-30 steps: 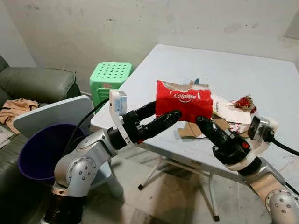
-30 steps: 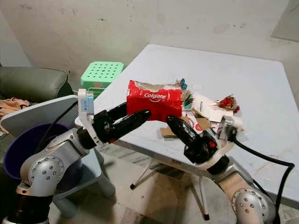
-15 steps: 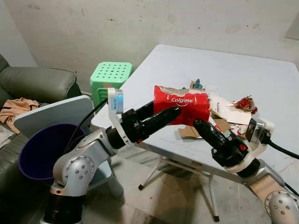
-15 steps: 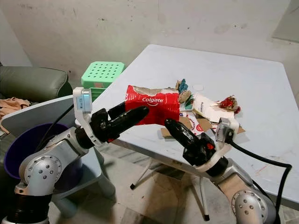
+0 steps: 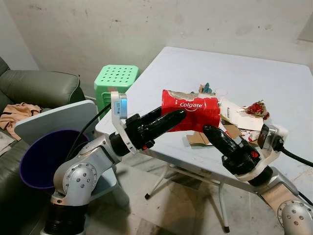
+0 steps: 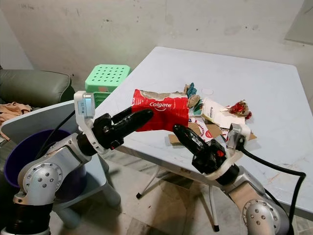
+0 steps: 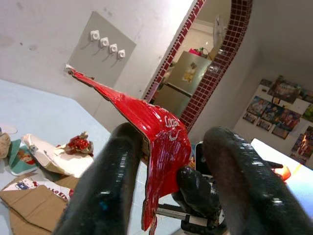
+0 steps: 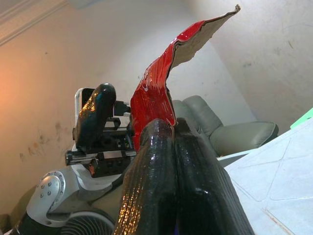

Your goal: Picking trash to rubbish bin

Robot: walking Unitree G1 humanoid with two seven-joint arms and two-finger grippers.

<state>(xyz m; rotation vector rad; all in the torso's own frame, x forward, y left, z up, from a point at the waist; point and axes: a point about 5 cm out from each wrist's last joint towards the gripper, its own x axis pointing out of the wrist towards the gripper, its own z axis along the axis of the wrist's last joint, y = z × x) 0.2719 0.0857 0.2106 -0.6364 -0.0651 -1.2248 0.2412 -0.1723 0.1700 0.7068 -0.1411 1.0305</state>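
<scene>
Mid-frame above the white surface (image 5: 274, 83) edge, the torn red Colgate carton (image 5: 193, 108) hangs pinched in the right gripper (image 5: 211, 132) jaws. The left gripper (image 5: 168, 117) jaws stand open around it; a loose handover could drop it short of the purple bin (image 5: 41, 159).
</scene>
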